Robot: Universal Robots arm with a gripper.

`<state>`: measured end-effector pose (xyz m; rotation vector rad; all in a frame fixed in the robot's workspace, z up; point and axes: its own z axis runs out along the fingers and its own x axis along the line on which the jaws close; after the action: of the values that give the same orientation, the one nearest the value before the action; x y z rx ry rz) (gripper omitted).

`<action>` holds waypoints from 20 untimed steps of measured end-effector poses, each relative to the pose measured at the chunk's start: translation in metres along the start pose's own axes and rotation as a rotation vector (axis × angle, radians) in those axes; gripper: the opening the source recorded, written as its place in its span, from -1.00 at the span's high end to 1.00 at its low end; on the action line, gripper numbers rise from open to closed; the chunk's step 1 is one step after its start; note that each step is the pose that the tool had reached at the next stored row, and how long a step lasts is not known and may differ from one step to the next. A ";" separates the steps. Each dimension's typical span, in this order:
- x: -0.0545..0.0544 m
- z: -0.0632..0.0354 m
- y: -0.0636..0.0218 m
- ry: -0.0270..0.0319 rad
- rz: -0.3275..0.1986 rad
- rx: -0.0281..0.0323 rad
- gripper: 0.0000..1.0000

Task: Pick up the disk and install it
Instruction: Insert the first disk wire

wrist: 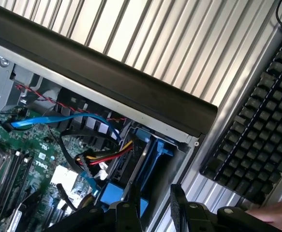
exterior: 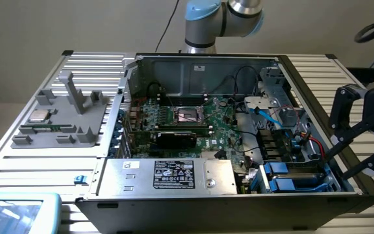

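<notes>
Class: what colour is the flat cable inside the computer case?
The flat cable is bright blue, clearest in the wrist view.

Disk (exterior: 289, 184) (wrist: 156, 145): bright blue plastic frame, seen edge-on, seated low in the drive bay at the computer case's corner on the exterior view's right. The silver-grey body and white label are largely hidden within the bay.

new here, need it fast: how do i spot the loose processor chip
Start at the open computer case. Beside it, on the exterior view's left, lies a grey fixture with upright posts. On its outer edge sits the processor chip, the one shiny silver square there, next to a green memory stick.
</notes>
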<state>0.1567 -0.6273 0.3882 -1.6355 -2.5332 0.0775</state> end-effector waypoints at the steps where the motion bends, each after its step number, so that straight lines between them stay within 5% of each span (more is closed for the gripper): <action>1: -0.001 0.0012 -0.0001 0.0021 -0.003 -0.0009 0.23; 7: -0.002 0.0045 -0.0001 0.0070 -0.014 -0.0028 0.23; 8: -0.002 0.0045 -0.0001 0.0102 -0.016 -0.0042 0.23; 10: -0.003 0.0056 -0.0002 0.0287 -0.021 -0.0125 0.23; 14: -0.004 0.0082 -0.0006 0.0508 -0.031 -0.0224 0.23; 20: -0.008 0.0152 0.0000 0.0628 -0.049 -0.0271 0.23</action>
<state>0.1579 -0.6339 0.3725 -1.5592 -2.5361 -0.0126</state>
